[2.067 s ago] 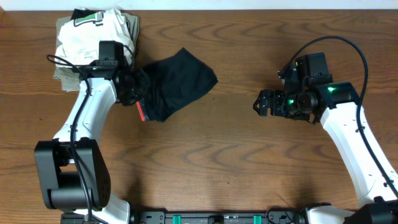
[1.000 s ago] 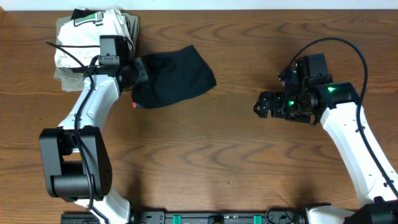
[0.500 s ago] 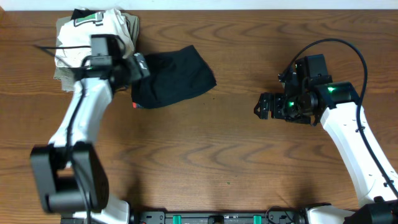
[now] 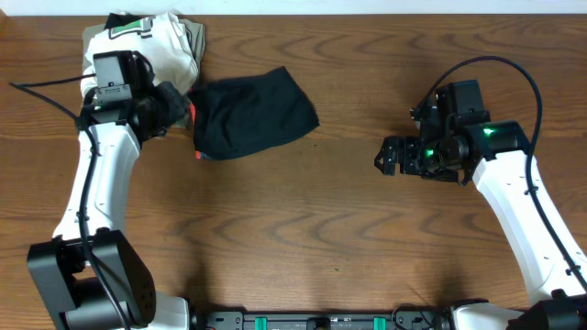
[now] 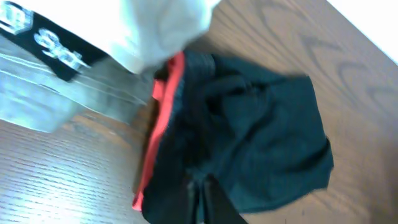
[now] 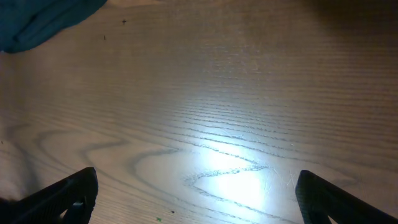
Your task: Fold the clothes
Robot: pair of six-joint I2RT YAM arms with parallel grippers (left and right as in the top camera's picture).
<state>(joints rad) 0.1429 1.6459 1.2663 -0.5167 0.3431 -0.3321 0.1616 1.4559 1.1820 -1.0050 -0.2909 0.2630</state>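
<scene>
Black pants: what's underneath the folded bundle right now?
Wooden table shows around the black pants, and the red waistband lining peeks out at their left edge. Anything beneath or inside the folds is covered.

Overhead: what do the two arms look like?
Both have white links with black joints and wrists. The left arm trails a thin black cable; the right arm carries a looped black cable and green lights. Fingers are black.

pants [image 4: 252,115] right of stack [image 4: 156,41] — touching, it seems
</scene>
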